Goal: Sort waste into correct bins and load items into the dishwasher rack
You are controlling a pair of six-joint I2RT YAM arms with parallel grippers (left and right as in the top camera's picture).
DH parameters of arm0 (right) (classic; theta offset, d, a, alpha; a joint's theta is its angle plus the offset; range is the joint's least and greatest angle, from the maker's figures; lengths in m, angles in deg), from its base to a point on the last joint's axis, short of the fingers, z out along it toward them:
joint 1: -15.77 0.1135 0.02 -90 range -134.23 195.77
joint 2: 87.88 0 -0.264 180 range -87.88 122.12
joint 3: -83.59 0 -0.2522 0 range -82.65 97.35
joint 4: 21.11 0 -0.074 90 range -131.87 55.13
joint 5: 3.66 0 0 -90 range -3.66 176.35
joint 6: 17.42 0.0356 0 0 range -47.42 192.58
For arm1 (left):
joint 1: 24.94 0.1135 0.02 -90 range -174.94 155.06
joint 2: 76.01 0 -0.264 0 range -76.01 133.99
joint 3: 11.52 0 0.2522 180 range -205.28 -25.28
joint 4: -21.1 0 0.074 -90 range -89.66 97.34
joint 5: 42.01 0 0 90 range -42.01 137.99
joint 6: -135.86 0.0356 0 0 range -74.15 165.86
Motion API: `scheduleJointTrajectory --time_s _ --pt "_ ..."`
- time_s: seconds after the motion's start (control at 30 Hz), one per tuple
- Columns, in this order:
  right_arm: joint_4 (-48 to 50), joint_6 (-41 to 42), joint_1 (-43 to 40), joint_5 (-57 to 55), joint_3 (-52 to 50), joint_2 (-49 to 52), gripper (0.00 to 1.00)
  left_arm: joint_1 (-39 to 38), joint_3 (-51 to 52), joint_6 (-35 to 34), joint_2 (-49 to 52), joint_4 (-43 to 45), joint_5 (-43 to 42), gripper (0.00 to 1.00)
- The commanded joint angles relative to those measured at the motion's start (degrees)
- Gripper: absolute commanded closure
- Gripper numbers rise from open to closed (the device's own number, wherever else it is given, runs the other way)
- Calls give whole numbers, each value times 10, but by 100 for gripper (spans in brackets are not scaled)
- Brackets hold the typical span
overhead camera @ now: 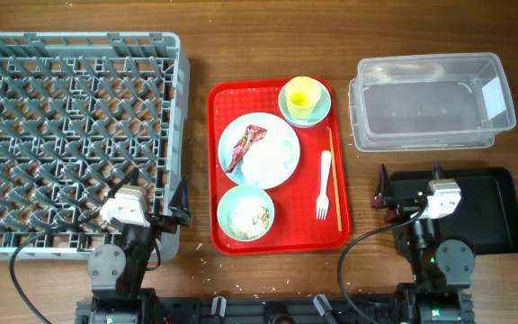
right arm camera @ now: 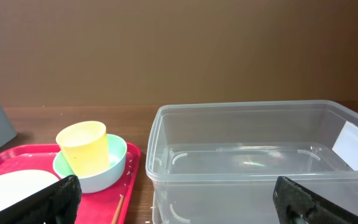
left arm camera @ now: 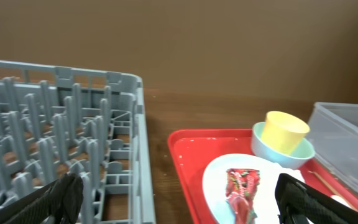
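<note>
a: how far along is it?

b: i judge nothing is done yet. the grey rack point(overhead camera: 79, 40) on the left holds nothing, and so do the clear tub point(overhead camera: 421, 61) at the far right and the black tray point(overhead camera: 488, 207) at the near right.

a: so where is everything?

b: on the red tray point(overhead camera: 304, 216) in the middle of the bench point(overhead camera: 196, 27). the round blue plate point(overhead camera: 281, 126) carries a crinkly maroon wrapper point(overhead camera: 244, 146) and a crumpled white napkin point(overhead camera: 268, 160). the near bowl point(overhead camera: 225, 202) has pale rice-like scraps point(overhead camera: 254, 214) in it. the yellow cup point(overhead camera: 301, 93) sits in the far bowl point(overhead camera: 288, 110). the white plastic fork point(overhead camera: 323, 184) and the thin wooden stick point(overhead camera: 333, 175) lie side by side on the right.

a: and the hands?

b: the left hand point(left arm camera: 178, 186) is wide and holds nothing, by the rack's near right corner. the right hand point(right arm camera: 176, 186) is wide too, at the black tray's left end.

a: materials?

b: the rack is a stiff lattice of pegs. the tub is smooth, see-through plastic with a white label point(overhead camera: 491, 94).
</note>
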Motion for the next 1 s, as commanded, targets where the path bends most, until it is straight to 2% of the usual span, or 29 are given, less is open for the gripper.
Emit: scheduleJointTrajectory --time_s 0.0,0.1,0.97 --pt "1 -7 1 -8 -1 0 0 4 5 15 -6 -5 47 0" --pt "1 -7 1 -8 0 0 0 4 5 15 -6 -9 81 0" --pt "1 -7 1 -8 -1 0 0 4 5 15 -5 -9 80 0"
